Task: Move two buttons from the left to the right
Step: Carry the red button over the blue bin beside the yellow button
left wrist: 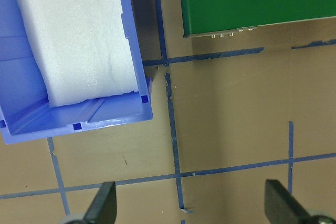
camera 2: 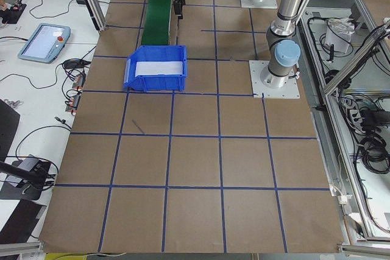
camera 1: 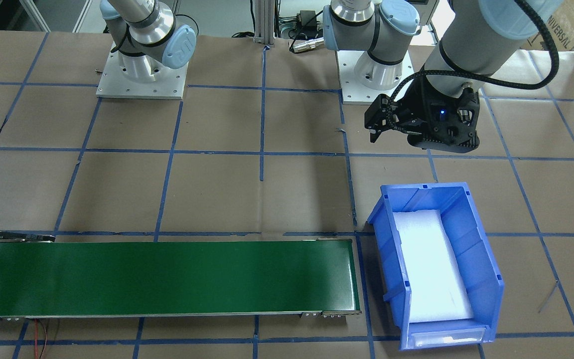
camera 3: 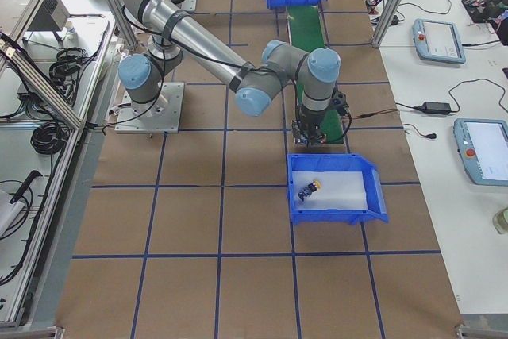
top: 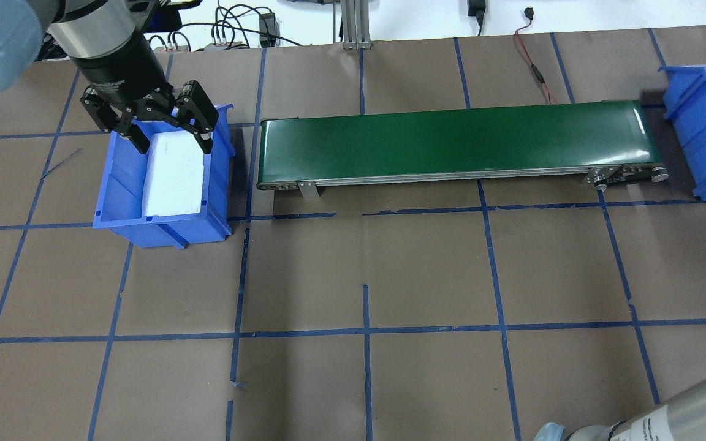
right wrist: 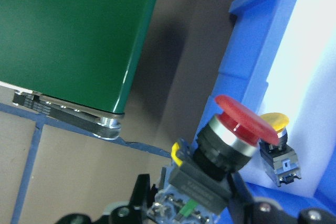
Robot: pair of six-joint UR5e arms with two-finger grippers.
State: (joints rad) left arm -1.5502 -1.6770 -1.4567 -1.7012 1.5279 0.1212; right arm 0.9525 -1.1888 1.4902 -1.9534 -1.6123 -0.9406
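At the belt's (right wrist: 68, 30) right end, the right gripper (right wrist: 191, 205) clamped the red button (right wrist: 226, 140) by its body, cap tilted toward the right bin (right wrist: 262, 51) just ahead, where the yellow button (right wrist: 278, 148) lay on foam (right wrist: 315, 77); the left gripper (top: 174, 146) hung spread, empty.

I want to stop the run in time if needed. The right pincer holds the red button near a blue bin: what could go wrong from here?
1. The red button in the right pincer seems to hang over the blue bin's wall, not over the foam; released now, it might strike the wall and fall outside.
2. The yellow button lies close behind that wall, so the red one could land on it.
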